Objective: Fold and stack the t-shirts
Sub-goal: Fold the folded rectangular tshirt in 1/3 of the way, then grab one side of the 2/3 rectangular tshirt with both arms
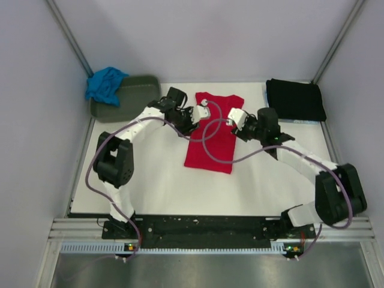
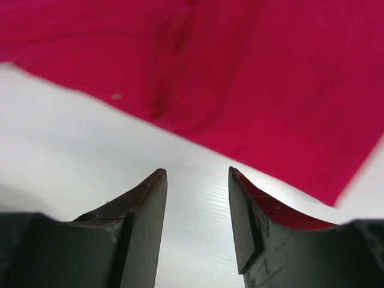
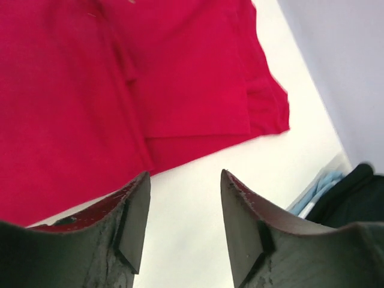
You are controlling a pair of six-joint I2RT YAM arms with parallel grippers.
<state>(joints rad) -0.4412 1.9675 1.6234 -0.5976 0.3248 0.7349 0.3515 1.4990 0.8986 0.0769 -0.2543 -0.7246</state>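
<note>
- Left gripper (image 2: 197, 174) and right gripper (image 3: 185, 175) stand parted and empty, flanking the red shirt (image 1: 210, 141) at centre frame; it is folded into a strip.
- Black shirt (image 1: 295, 100), upper right, seems folded.
- Blue shirt (image 1: 105, 84) lies crumpled on the tub (image 1: 137, 99), upper left; the black shirt is already stacked on a light blue one.

Flat t-shirt (image 1: 211, 135) lies centre, folded t-shirt (image 1: 295, 100) back right, tub (image 1: 133, 99) back left.

My red t-shirt (image 1: 210, 135) is a plain bright red with no print. The black t-shirt (image 1: 295, 100) is solid black, and the turquoise t-shirt (image 1: 105, 84) is blue-green. The tub (image 1: 135, 96) is a dull grey-green and the bench (image 1: 156, 180) is white. My left tool (image 2: 197, 174) and right tool (image 3: 185, 174) are dark, tinged red along the inner faces. My arms (image 1: 139, 123) are white with black joints, and the cables (image 1: 216, 157) are purple.
</note>
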